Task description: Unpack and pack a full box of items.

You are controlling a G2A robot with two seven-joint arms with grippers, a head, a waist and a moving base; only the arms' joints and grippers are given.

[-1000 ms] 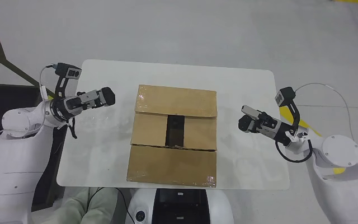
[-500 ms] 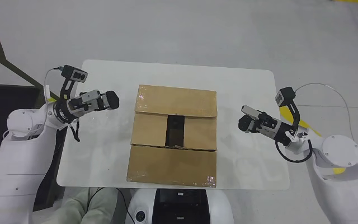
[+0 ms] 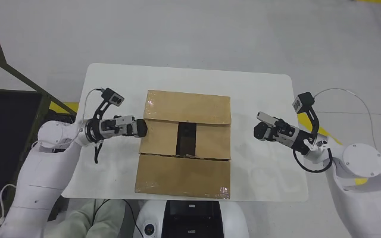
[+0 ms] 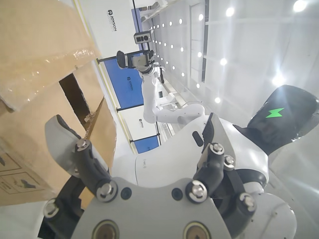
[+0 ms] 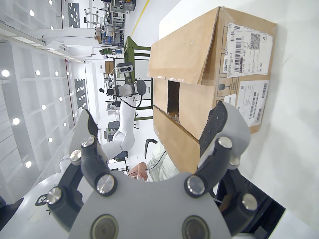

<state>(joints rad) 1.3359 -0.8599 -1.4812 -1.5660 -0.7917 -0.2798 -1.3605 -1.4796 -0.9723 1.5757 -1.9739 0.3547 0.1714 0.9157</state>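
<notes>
Centre of the top view: one white table (image 3: 262, 95). Mid-frame on it sits the cardboard box (image 3: 178, 172), flaps partly closed with a dark slot between them. Left of the box, just at its edge: my left gripper (image 3: 141, 128), fingers spread wide, empty. Right of the box, well apart: my right gripper (image 3: 259, 132), likewise wide, empty.
</notes>
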